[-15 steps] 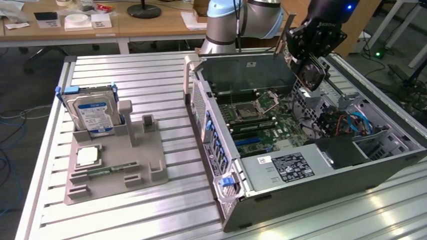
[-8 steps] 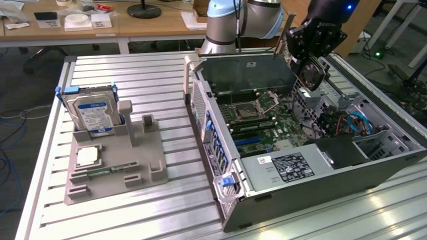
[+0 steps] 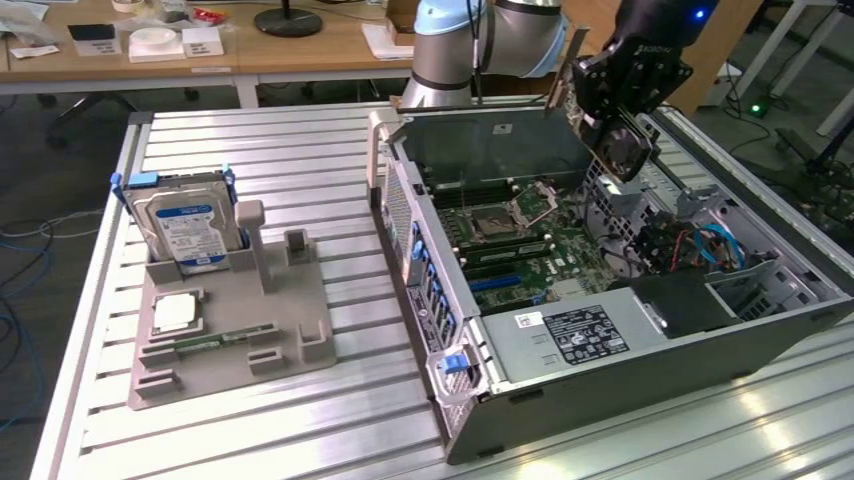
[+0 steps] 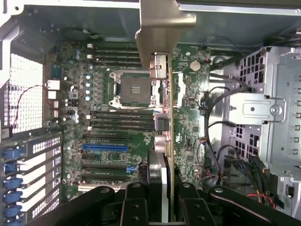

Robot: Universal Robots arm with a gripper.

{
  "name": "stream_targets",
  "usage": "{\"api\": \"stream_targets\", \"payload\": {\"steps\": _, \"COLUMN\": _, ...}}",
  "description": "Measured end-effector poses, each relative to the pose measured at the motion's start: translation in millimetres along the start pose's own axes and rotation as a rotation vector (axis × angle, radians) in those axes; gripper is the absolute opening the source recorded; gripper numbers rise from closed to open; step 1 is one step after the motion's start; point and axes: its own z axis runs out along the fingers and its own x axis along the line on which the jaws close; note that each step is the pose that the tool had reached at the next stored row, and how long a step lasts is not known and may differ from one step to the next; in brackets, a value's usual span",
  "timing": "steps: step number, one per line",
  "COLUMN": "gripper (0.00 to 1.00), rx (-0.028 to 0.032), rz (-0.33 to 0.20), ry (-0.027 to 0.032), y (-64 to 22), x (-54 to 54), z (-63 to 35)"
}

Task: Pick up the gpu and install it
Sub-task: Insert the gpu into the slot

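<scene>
The gpu (image 3: 623,150) is clenched between the black fingers of the gripper (image 3: 617,105) and is held raised over the open computer case (image 3: 641,390), at about 1 o'clock in the exterior view. A dark face with a round fan is turned toward that camera. In the wrist view the card (image 4: 162,122) is seen edge-on as a thin brownish strip. It ends in a flat grey metal bracket, and a finger of the gripper (image 4: 162,207) is pressed against each side of the card.

Beneath the card lies the green motherboard (image 4: 188,136), densely studded with components. A square metal-framed CPU socket (image 4: 133,89) is set between banks of long dark memory slots (image 4: 122,122). A blue expansion slot (image 4: 106,147) lies beside black ones. A perforated silver drive cage (image 4: 270,113) stands next to the board, with dark wires looped in front of it.

Inside the case in the exterior view, blue cables (image 3: 707,245) are seen at 3 o'clock and a grey power supply (image 3: 574,335) with a black label at 5 o'clock.

At 9 o'clock, well apart from the case on the ribbed aluminium table (image 3: 267,150), a grey moulded fixture (image 3: 287,310) is placed. A silver hard drive (image 3: 187,228) is stood upright in it, with a square processor (image 3: 178,312) and a narrow green memory stick (image 3: 216,342) laid flat nearby.
</scene>
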Motion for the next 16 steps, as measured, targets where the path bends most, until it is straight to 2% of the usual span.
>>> {"api": "stream_targets", "payload": {"steps": 16, "gripper": 0.28, "rx": 0.0039, "rz": -0.195, "ry": 0.0055, "y": 0.0, "x": 0.4, "z": 0.0}}
